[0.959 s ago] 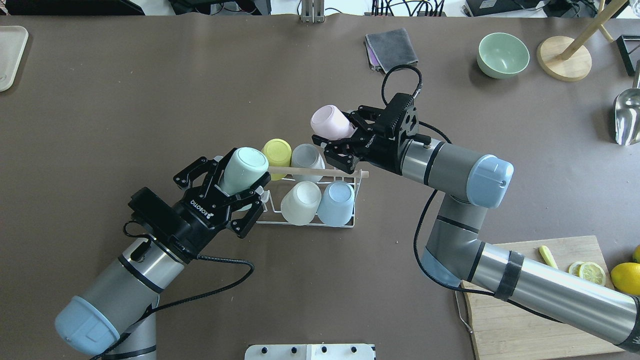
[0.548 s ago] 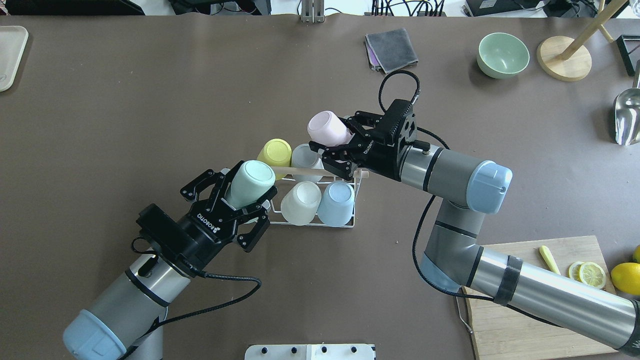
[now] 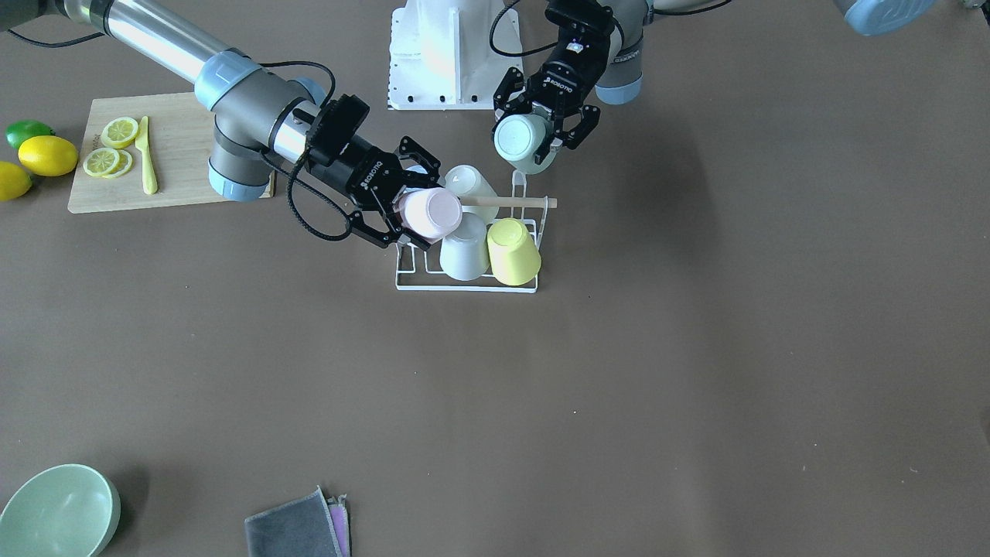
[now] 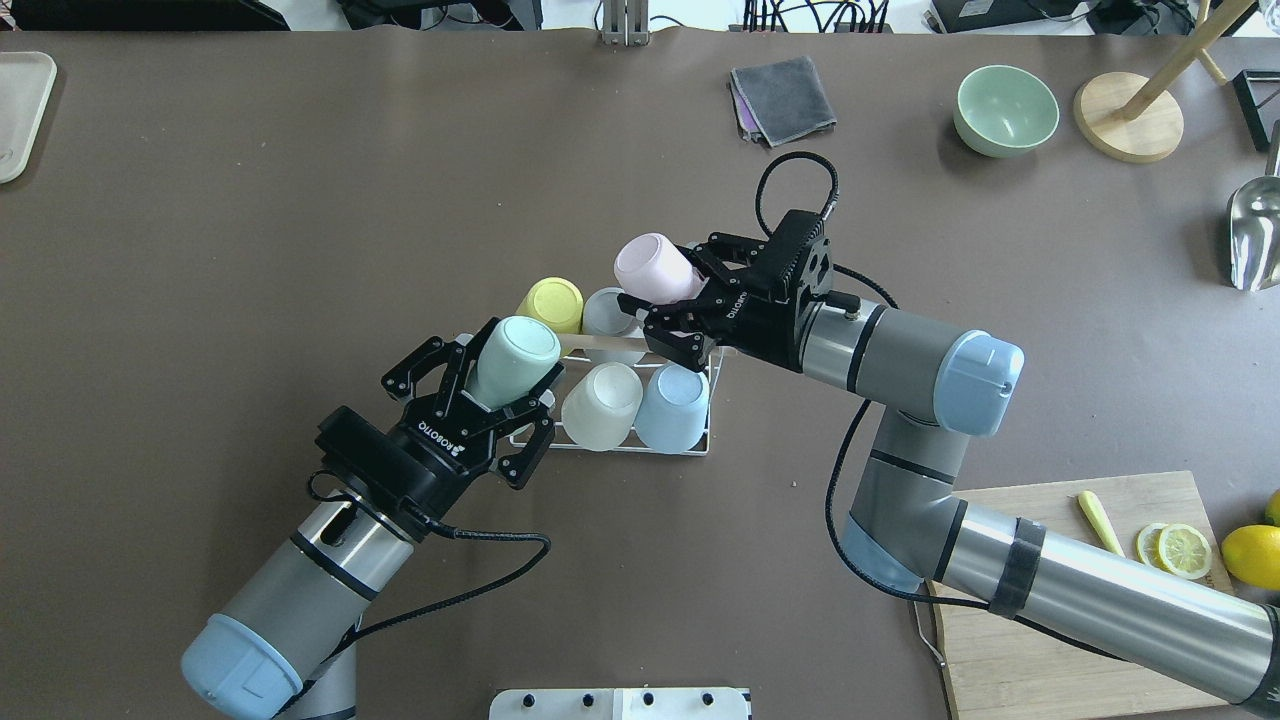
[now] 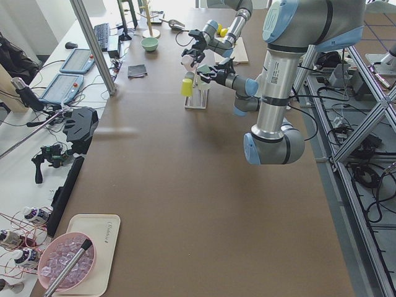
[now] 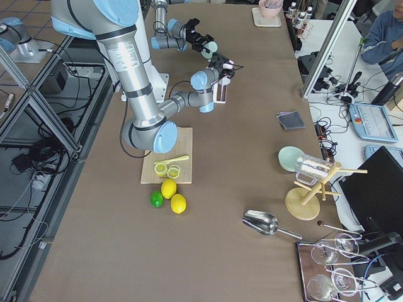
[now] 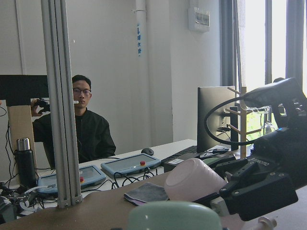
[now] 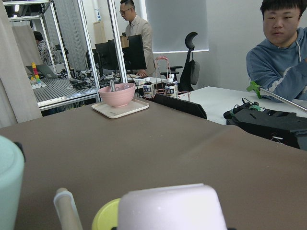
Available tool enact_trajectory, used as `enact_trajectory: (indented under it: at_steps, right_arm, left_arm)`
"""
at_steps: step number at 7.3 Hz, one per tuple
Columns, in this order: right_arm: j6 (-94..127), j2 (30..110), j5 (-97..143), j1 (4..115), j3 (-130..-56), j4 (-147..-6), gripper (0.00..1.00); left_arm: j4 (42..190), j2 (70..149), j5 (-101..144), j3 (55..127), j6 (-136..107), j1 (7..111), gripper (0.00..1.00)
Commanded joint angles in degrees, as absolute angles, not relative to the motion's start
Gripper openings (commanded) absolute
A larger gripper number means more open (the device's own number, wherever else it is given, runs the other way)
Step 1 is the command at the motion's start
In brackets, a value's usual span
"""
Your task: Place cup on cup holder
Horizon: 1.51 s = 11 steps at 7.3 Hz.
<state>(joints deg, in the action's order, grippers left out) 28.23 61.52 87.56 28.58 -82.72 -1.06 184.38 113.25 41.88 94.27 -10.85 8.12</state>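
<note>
The cup holder is a white wire rack with a wooden rod across its top, at mid-table. It holds a yellow cup, a grey cup, a white cup and a blue cup, all upside down. My left gripper is shut on a mint cup, tilted at the rack's left end. My right gripper is shut on a pink cup, held tilted above the rack's far right corner. In the front view the pink cup hides the rod's end.
A wooden cutting board with lemon slices and a yellow knife lies at the near right, under my right arm. A green bowl, a grey cloth, a wooden stand base and a metal scoop lie far right.
My left arm has shifted right and slightly toward the robot with the mint cup, closer to the rack's left end. My right gripper has moved the pink cup slightly toward the rack.
</note>
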Motion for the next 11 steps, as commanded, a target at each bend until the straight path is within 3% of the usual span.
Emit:
enact_trajectory:
  at_steps: [1,9,11]
  right_arm:
    - [26.5,61.3,87.4,28.7,-82.8,-1.1,0.58]
    - [24.1,61.6,87.5,29.0,-82.8,-1.1,0.88]
    - [24.0,61.5,87.5,29.0,-82.8,-1.1,0.89]
  left_arm:
    - [184.3,114.4,41.8,94.0,-10.8,8.3,0.0]
    - [184.5,115.6,41.8,90.4,-10.8,10.1,0.0]
    - [184.6,115.9,41.8,89.5,-10.8,10.1,0.0]
